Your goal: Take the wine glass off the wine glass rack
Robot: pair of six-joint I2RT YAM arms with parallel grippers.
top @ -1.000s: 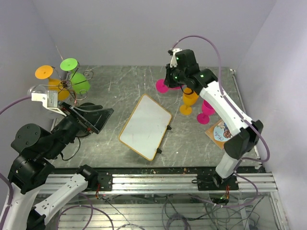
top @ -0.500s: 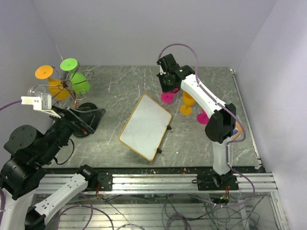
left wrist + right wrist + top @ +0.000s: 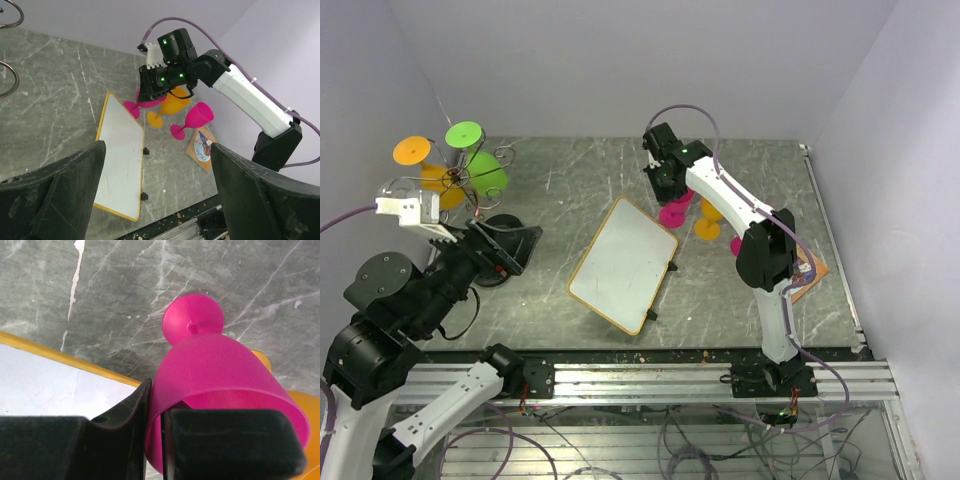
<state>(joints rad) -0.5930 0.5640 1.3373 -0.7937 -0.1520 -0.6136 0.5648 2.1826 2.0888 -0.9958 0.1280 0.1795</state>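
The step in hand looks like the set-down. The right gripper (image 3: 157, 435) pinches the rim of the pink wine glass (image 3: 220, 370), one finger inside the bowl and one outside, and holds it upright on its foot just past the far edge of the whiteboard (image 3: 625, 262), beside an orange glass (image 3: 172, 106), well apart from the wine glass rack (image 3: 450, 178) at far left. The left gripper (image 3: 525, 248) gapes empty near that rack. Next, I judge, the fingers need to let go of the glass and back away.
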